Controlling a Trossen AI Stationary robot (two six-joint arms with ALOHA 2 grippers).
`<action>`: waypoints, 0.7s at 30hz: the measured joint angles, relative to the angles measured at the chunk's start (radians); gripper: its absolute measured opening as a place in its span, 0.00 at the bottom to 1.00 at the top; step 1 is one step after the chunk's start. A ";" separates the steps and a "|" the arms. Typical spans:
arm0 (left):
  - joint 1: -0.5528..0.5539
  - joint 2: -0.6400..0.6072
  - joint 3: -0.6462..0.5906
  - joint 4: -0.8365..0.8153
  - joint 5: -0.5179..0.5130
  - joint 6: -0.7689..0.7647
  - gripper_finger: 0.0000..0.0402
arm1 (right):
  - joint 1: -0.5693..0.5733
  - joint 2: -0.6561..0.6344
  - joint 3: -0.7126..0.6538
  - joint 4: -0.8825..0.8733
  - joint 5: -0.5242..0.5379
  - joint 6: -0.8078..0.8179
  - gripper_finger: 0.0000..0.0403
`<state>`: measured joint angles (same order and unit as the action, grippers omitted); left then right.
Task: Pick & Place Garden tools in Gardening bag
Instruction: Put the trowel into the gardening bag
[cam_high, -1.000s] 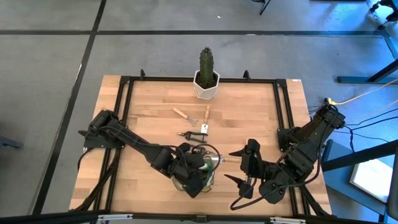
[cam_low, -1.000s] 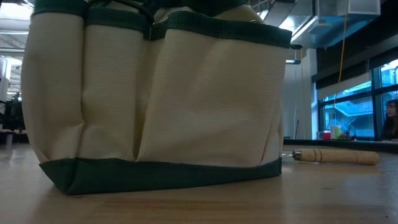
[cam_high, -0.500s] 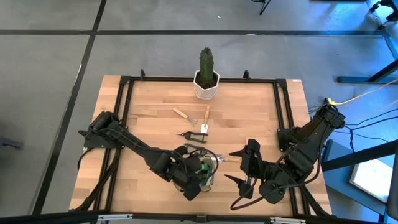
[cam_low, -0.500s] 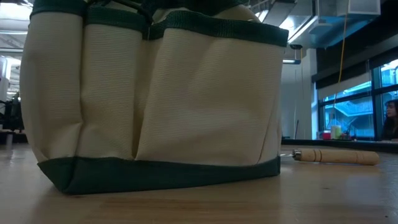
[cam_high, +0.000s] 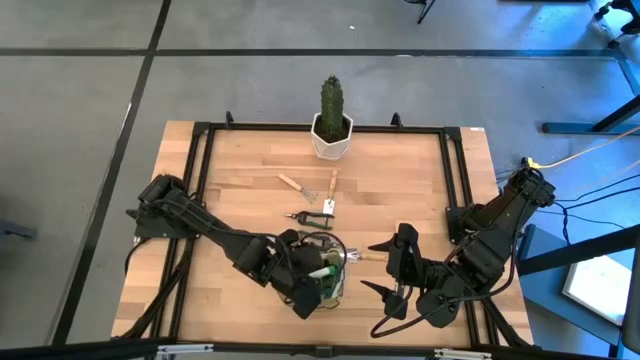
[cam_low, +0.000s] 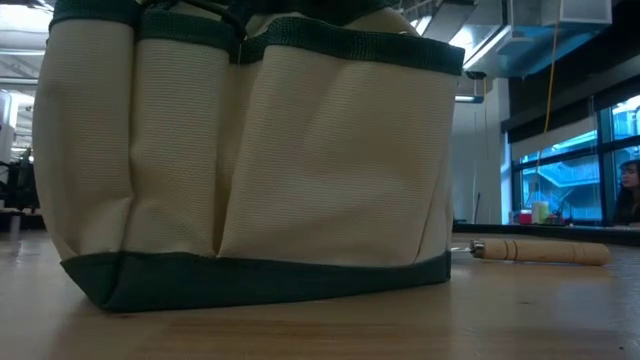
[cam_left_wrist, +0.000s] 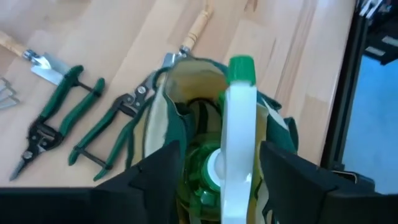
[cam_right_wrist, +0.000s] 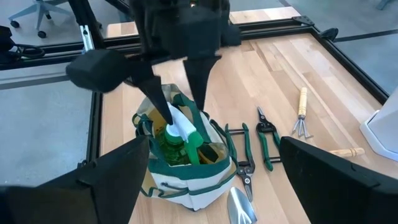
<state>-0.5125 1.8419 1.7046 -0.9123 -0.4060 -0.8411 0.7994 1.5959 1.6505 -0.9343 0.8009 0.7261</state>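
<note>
Seen from above, the left arm reaches in from nine o'clock across the pale planked wooden table (cam_high: 240, 165) to the soft gardening bag (cam_high: 322, 278) near the six o'clock edge. The left gripper (cam_left_wrist: 214, 180) hangs over the bag's open mouth with its dark fingers spread to either side of the sprayer (cam_left_wrist: 235, 149), a translucent green bottle with a white trigger head and green nozzle cap that stands upright inside the bag; the fingers do not press it. From table height the bag (cam_low: 250, 160) shows ribbed cream canvas pockets with dark green binding at rim and base. Toward twelve o'clock of the bag lie two green-handled pruning shears (cam_left_wrist: 59, 112) side by side, flat on the wood, then a wooden-handled fork (cam_high: 297, 186) and a second wooden-handled tool (cam_high: 332, 185). A round-handled trowel (cam_right_wrist: 240, 204) with a shiny metal blade lies just beside the bag. The ribbed cactus (cam_high: 331, 101) in its faceted white pot (cam_high: 331, 143) stands at twelve o'clock. The right gripper (cam_high: 385, 268) waits at four o'clock, released, fingers wide apart.
</note>
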 joint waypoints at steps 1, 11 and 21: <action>0.000 -0.009 0.000 0.001 -0.004 -0.001 0.58 | 0.000 0.000 0.000 0.000 0.000 0.000 0.90; -0.001 -0.162 0.000 0.019 -0.254 -0.010 0.64 | 0.000 0.000 -0.001 0.003 0.025 0.028 0.90; -0.025 -0.235 0.002 0.023 -0.486 -0.021 0.64 | -0.019 -0.221 -0.565 0.880 -0.169 -0.032 0.90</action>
<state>-0.5380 1.6064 1.7065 -0.8893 -0.8917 -0.8623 0.7802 1.3751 1.0854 -0.0540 0.6318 0.6937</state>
